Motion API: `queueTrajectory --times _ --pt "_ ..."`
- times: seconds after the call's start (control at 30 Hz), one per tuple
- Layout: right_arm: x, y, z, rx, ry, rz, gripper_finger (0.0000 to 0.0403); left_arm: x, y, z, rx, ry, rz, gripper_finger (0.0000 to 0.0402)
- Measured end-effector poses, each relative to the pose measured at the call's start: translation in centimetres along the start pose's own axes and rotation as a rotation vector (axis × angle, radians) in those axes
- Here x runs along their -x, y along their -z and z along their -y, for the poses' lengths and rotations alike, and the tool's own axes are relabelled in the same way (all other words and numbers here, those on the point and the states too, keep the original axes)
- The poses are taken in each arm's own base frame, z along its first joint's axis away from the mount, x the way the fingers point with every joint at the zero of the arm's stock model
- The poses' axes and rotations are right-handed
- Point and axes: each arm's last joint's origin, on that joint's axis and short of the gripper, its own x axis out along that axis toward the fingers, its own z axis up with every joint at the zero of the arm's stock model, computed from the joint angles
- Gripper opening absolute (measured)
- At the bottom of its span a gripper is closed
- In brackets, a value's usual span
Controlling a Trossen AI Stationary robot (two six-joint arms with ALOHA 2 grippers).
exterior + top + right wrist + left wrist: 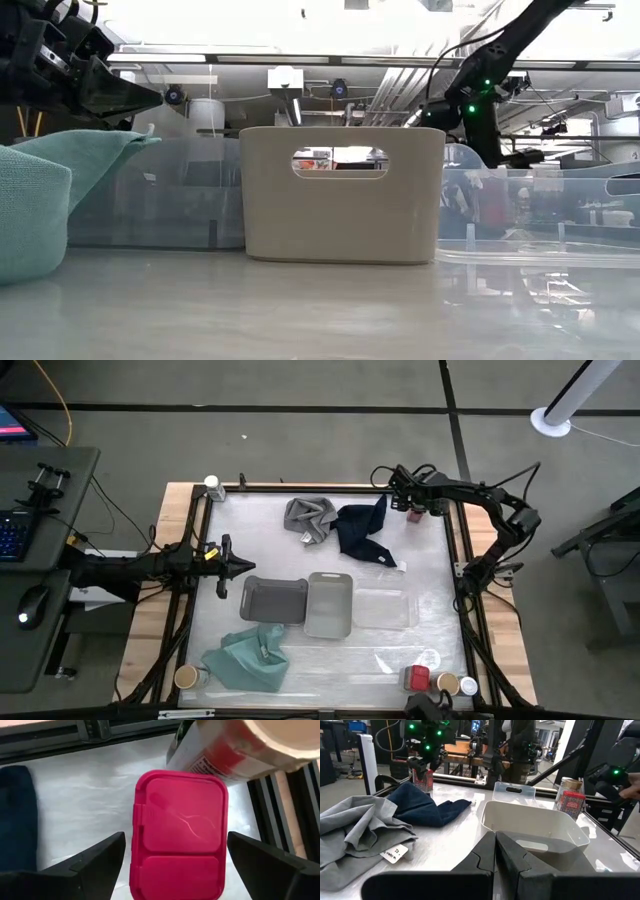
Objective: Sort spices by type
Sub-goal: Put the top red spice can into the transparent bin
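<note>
In the wrist view of the right gripper (172, 865), its two dark fingers stood spread wide, one on each side of a red boxy spice jar with a flat hinged plastic lid (177, 835), neither pad visibly touching it. The lid lay squarely between them, directly below the tool, with its long axis running along the gap, so the fingers faced its two longer sides; a straight descent looked like all the grasp needed. Just beyond it stood a tan-topped cylindrical spice jar with a red and white label (240, 745), close enough that it could be knocked. From above, this pair sat at the table's far right corner (415, 512), beside a crumpled navy cloth (362, 532). The left gripper (222, 565), fingers closed on nothing, waited well apart at the left side, pointing toward the dark grey rectangular tray (272, 600).
</note>
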Motion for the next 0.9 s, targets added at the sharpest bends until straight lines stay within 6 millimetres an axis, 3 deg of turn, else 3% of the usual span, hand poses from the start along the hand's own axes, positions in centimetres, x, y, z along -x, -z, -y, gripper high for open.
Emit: queueTrajectory --times 0.13,0.27,0.4,0.5,0.63,0.77,0.9 --pt "0.0 -0.1 0.0 0.026 -0.007 -0.003 0.0294 0.0 0.0 0.0 0.0 0.0 0.0 0.0" --pt "0.0 -0.1 0.0 0.073 -0.019 -0.013 0.0206 0.0 0.0 0.0 0.0 0.0 0.0 0.0" --pt "1.2 0.5 -0.1 0.167 -0.071 -0.014 0.0207 0.0 0.0 0.0 0.0 0.0 0.0 0.0" --pt "3.9 1.3 0.0 0.264 -0.16 0.039 0.0207 0.0 0.0 0.0 0.0 0.0 0.0 0.0" --pt "9.1 3.5 1.0 0.431 -0.395 0.094 0.0207 0.0 0.0 0.0 0.0 0.0 0.0 0.0" --pt "14.3 7.7 2.9 0.608 -0.72 -0.014 0.0207 0.0 0.0 0.0 0.0 0.0 0.0 0.0" --pt "17.9 12.8 5.5 0.755 -0.883 -0.161 0.0207 0.0 0.0 0.0 0.0 0.0 0.0 0.0"
